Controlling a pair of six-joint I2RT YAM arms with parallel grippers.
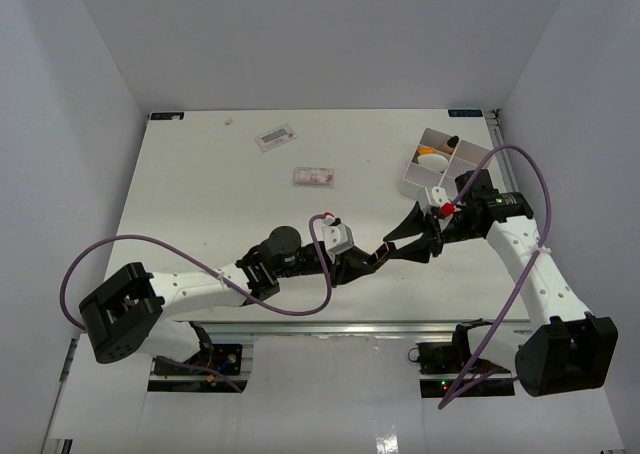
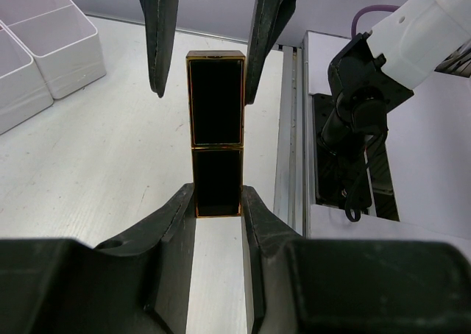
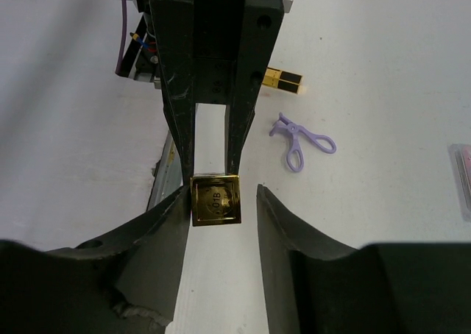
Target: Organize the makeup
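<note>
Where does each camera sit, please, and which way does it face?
Top external: above and behind, looking down on the table; left arm and right arm show, bases nearest.
Left wrist: on the left arm, looking along the left gripper, seen at the bottom, at the lipstick tube it holds.
Right wrist: on the right arm, facing back at the left gripper; the right gripper frames the tube's gold end.
Shared: both wrist views show that tube, from opposite ends.

Lipstick tube point(image 2: 216, 132) between left fingers point(image 2: 174, 238); tray point(image 1: 413, 182) behind, right.
</note>
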